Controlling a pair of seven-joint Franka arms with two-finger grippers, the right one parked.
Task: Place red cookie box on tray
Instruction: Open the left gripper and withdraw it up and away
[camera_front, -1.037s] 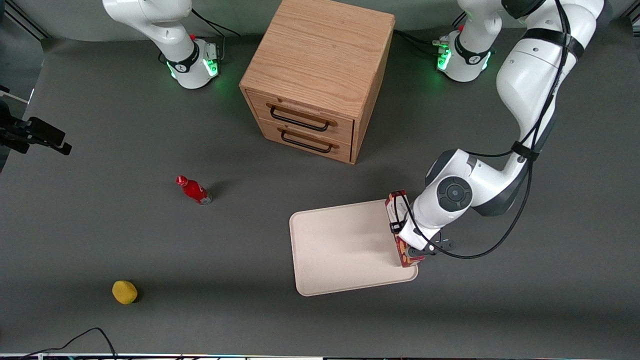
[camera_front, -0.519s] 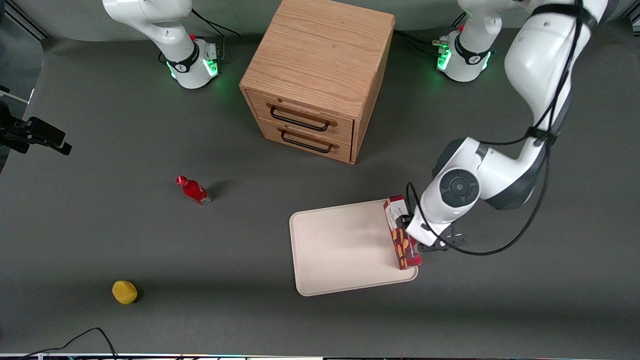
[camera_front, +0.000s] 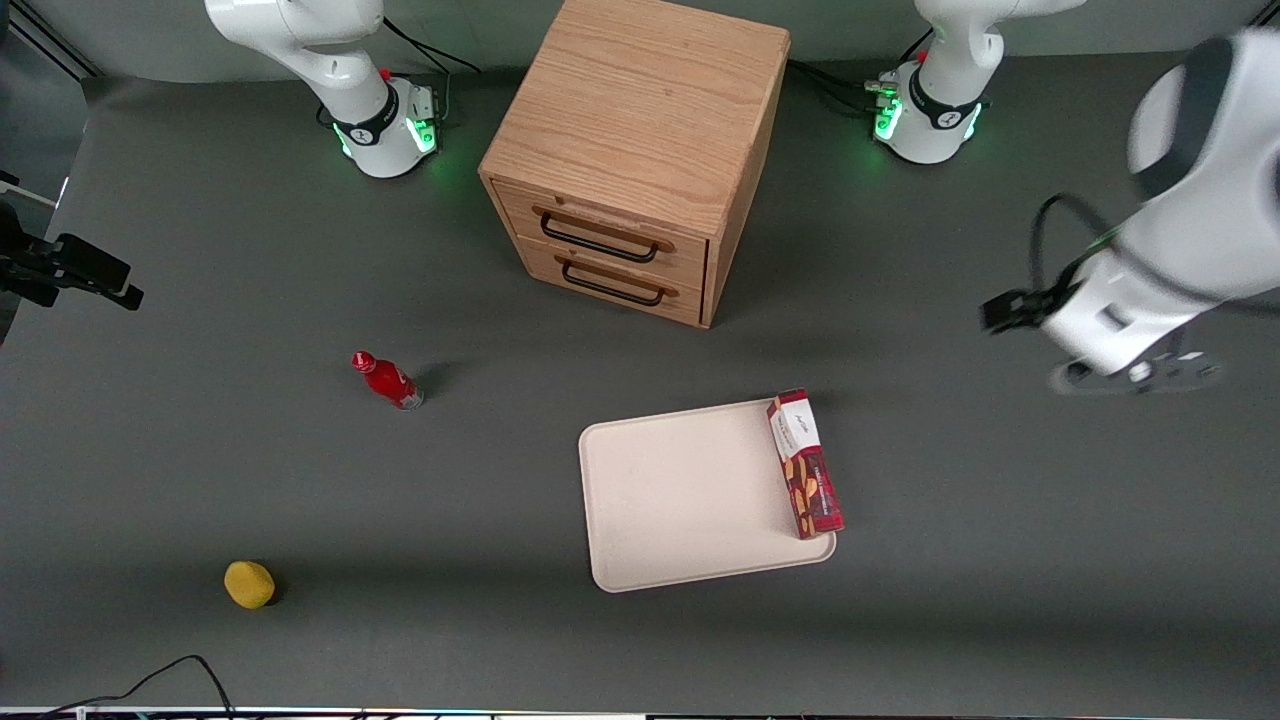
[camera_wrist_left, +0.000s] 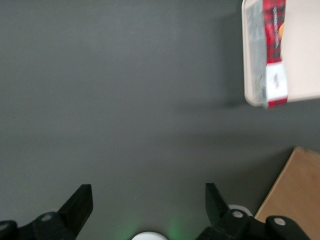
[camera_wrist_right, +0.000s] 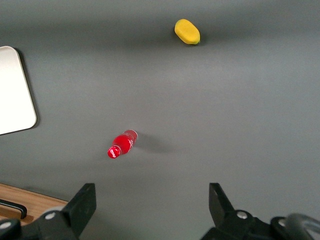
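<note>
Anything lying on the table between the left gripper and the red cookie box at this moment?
Nothing: the front view shows bare grey table between the open, empty gripper, raised toward the working arm's end, and the red cookie box on the tray.

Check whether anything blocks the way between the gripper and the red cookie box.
Nothing visible does. The gripper, open, hangs over bare table toward the working arm's end, and only empty mat lies between it and the red cookie box, which already rests along the tray edge.
</note>
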